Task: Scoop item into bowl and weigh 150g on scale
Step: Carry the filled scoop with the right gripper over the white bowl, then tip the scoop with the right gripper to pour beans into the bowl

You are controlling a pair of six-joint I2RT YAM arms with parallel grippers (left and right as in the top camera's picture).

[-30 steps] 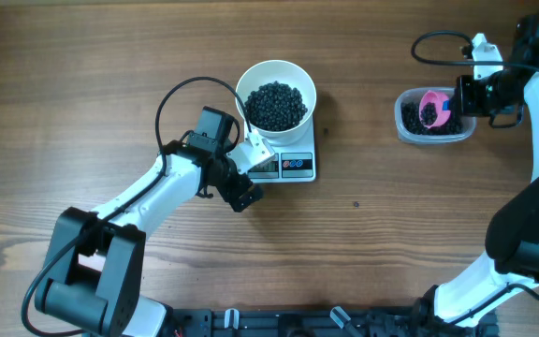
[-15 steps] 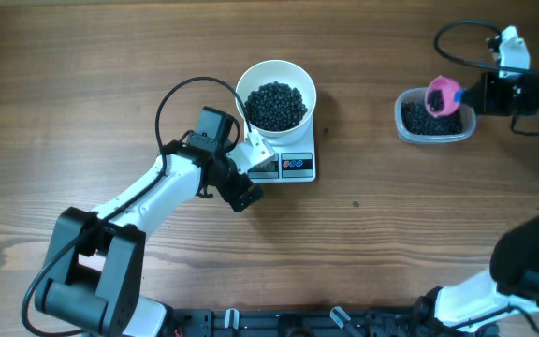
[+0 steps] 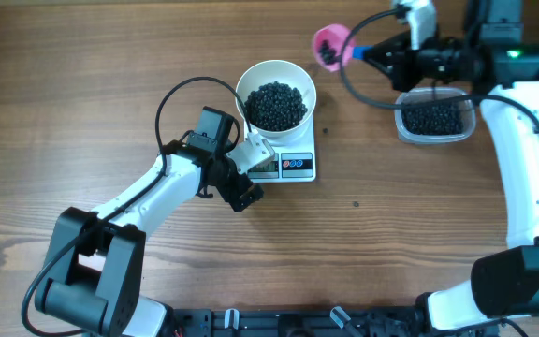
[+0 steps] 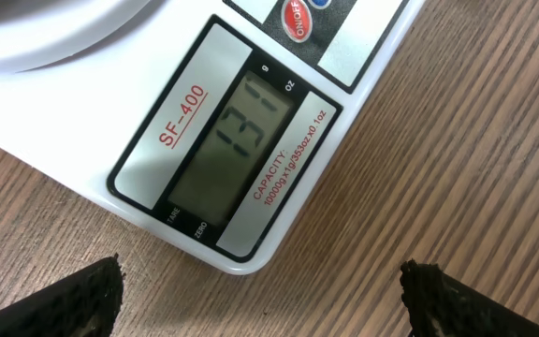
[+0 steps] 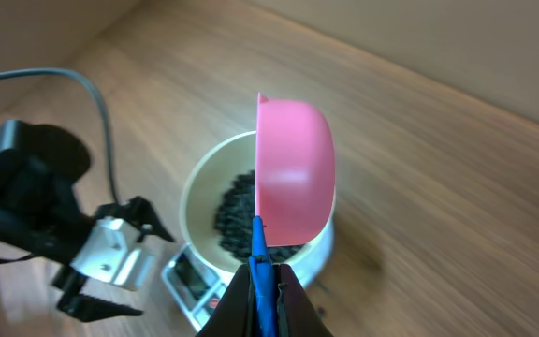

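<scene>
Wood-grain table (image 3: 82, 75), evenly lit. Item (image 3: 275, 105) fills much of the white bowl (image 3: 302, 80), which sits on the scale (image 3: 298, 167). More of it lies in the clear tub (image 3: 435, 120) at far right. Display (image 4: 227, 140) digits are faint and appear to read 131 g, so short of target.

Risk: pink scoop (image 3: 329, 47) hangs just beyond the bowl's upper-right rim, not over it, with a few pieces visible inside. Tipping here would drop them on the table. The full load is hard to judge, and dumping it all at once could overshoot. A knock of scoop on rim would shift the bowl and upset the reading.

Pose: right gripper (image 5: 262, 281) is clamped on the scoop's blue handle, arm reaching leftward above the tub, wrist roughly level. Left gripper (image 3: 249, 174) is spread wide and holds nothing. It sits at the scale's front-left corner with its camera on the display. Contact there would falsify the weight.
</scene>
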